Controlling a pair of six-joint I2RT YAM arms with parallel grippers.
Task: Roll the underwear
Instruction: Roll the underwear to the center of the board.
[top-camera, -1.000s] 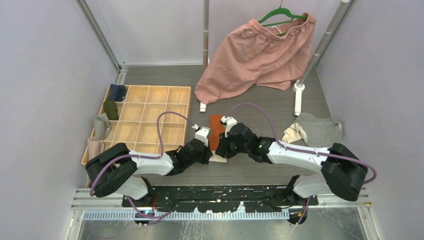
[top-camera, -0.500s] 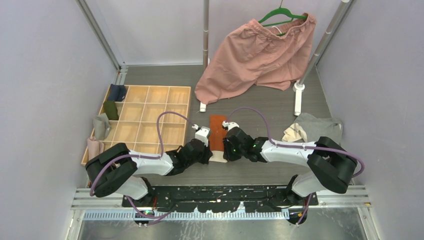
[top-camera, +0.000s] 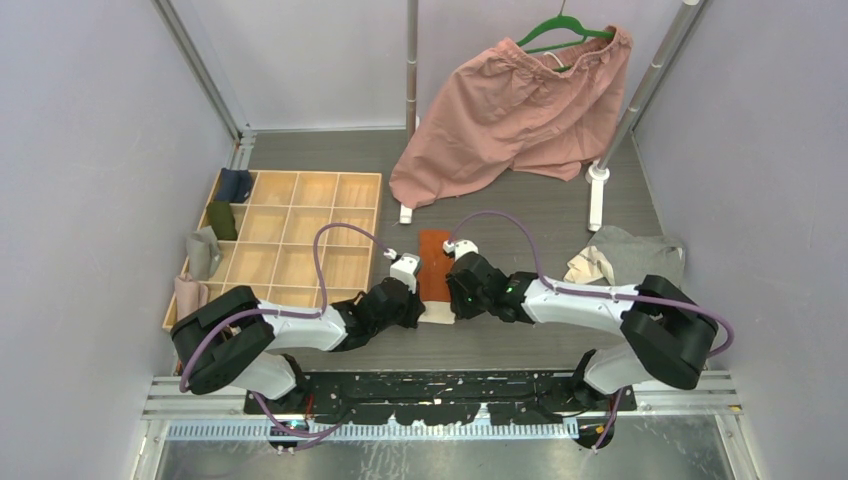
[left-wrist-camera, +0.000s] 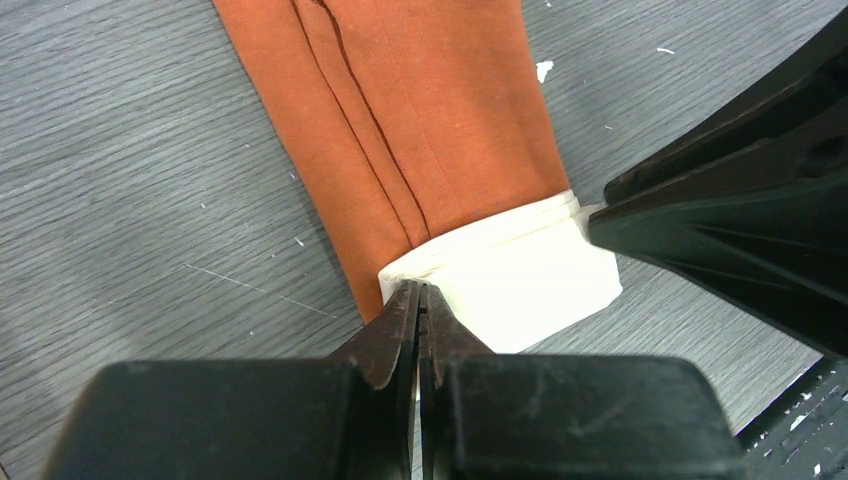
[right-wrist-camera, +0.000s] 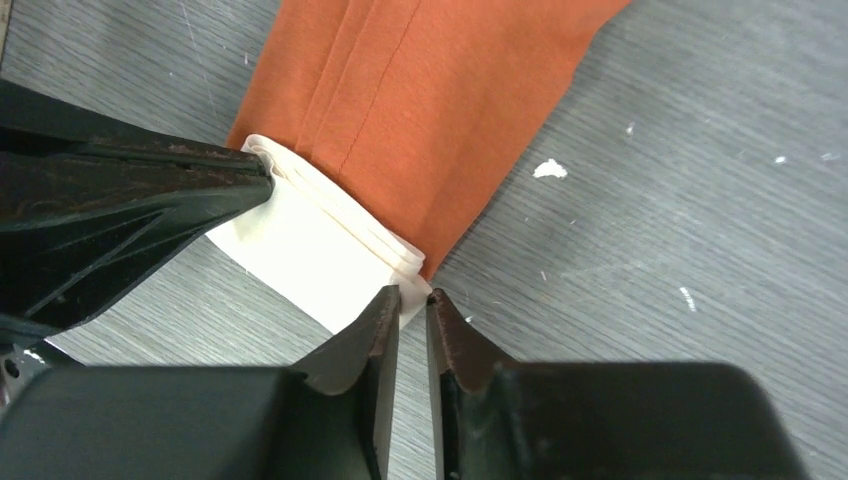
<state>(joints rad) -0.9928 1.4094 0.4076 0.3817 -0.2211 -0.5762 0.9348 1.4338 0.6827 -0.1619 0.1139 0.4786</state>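
The rust-orange underwear (top-camera: 434, 262) lies folded into a narrow strip on the grey table between my two grippers, its cream-white waistband (left-wrist-camera: 510, 275) at the near end. My left gripper (left-wrist-camera: 418, 288) is shut, its tips pinching the waistband's left corner. My right gripper (right-wrist-camera: 412, 293) has its jaws a little apart, and the waistband's right corner (right-wrist-camera: 405, 262) lies between the tips. In the top view both grippers (top-camera: 422, 308) (top-camera: 455, 308) meet at that band. The grey underwear (top-camera: 638, 258) lies crumpled at the right.
A wooden compartment tray (top-camera: 295, 235) stands at the left, with dark rolled cloths in its far-left cells. Big pink shorts (top-camera: 510, 110) hang from a green hanger at the back. Rack posts (top-camera: 411, 100) (top-camera: 598, 190) stand behind the orange strip.
My right arm has dropped to the near waistband corner. Its jaws closed a little, then parted again. The left arm and the strip have not moved.
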